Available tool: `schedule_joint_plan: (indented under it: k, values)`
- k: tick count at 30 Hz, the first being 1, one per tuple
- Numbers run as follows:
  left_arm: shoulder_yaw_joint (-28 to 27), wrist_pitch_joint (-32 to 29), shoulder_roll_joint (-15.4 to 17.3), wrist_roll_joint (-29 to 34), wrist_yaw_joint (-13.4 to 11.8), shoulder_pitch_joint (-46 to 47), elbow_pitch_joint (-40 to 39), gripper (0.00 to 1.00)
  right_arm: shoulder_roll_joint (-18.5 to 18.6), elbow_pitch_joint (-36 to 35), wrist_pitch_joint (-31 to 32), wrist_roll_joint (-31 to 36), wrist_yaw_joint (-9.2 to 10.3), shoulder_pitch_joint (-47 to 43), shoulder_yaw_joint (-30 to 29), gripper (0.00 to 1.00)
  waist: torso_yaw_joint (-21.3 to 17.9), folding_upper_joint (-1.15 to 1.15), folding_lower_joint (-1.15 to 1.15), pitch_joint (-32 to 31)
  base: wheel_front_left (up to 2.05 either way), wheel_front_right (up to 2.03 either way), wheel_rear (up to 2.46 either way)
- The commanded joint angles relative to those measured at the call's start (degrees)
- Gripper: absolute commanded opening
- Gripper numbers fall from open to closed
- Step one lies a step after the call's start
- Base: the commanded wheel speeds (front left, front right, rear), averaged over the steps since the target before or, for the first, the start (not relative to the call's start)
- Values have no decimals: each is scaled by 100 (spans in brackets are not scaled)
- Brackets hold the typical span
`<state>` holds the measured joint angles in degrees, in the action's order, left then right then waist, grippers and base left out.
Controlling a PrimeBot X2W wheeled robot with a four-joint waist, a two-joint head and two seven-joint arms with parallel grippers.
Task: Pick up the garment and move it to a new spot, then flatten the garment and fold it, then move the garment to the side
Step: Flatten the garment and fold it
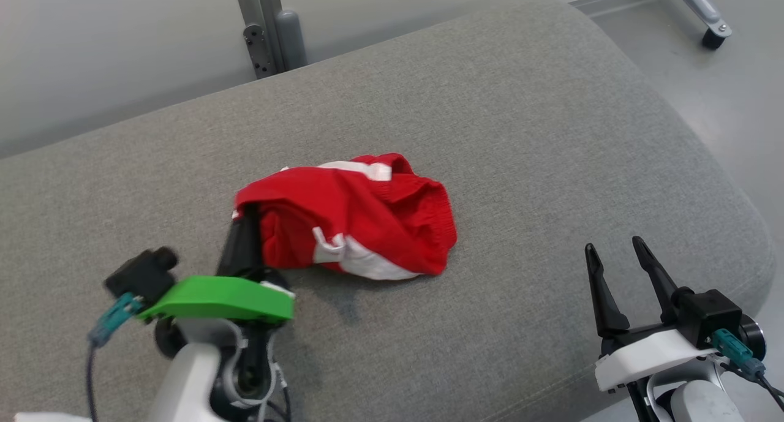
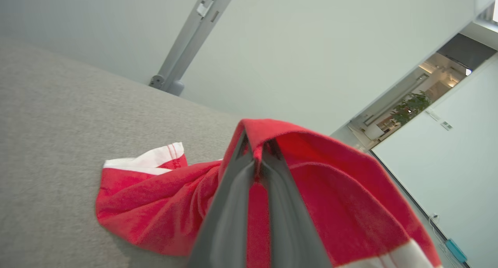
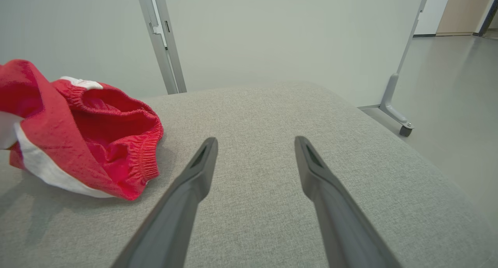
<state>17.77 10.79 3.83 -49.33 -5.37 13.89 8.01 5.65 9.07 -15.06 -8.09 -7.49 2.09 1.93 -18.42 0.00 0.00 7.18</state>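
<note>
The garment [image 1: 355, 220] is a crumpled bright red piece with white trim, lying mid-cushion in the head view. My left gripper [image 1: 246, 217] is shut on its left edge. In the left wrist view both dark fingers pinch a red fold of the garment [image 2: 311, 174] at the gripper tips [image 2: 256, 147], and the cloth drapes over them. My right gripper [image 1: 615, 247] stands open at the lower right, well apart from the cloth. In the right wrist view its fingers [image 3: 255, 141] spread over bare cushion, with the garment [image 3: 85, 135] to the left.
A grey fabric cushion [image 1: 520, 134] carries everything; its rounded edge falls off at the right and far side. A metal post [image 1: 269, 30] stands behind it. A wheeled frame leg [image 1: 710, 33] rests on the floor at the far right.
</note>
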Motion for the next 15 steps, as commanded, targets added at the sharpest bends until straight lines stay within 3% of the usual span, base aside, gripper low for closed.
schedule_joint_plan:
  k: [1,4,6,8,11,12,13,15]
  values:
    - [-284,10,15,-325,-109,-135,140,0,18,19,-18,-60,0,48,-1,100,89,0,0,12,0,0,0]
    - [-877,-10,89,-780,-296,-234,735,0,39,40,-18,-56,0,59,38,100,140,0,0,33,0,0,0]
    - [-1104,-54,169,-995,-281,-295,1222,0,50,63,-18,-64,0,73,76,100,151,0,0,52,0,0,0]
    - [-1274,-38,199,-1158,-137,-336,1622,0,66,65,-18,-81,0,91,93,100,157,0,0,75,0,0,0]
    - [-1338,-24,211,-1363,274,-406,2017,0,102,90,-18,-94,0,85,88,100,180,0,0,94,0,0,0]
    - [-1322,-31,209,-1387,410,-439,2098,29,109,104,-18,-94,0,71,85,100,195,0,0,97,0,0,0]
    - [-1283,-31,228,-1355,529,-474,2145,100,117,114,-18,-99,0,51,83,100,213,0,0,100,0,0,0]
    - [-1208,40,381,-1143,607,-567,2193,100,128,122,-18,-97,0,16,82,100,235,0,0,97,0,0,0]
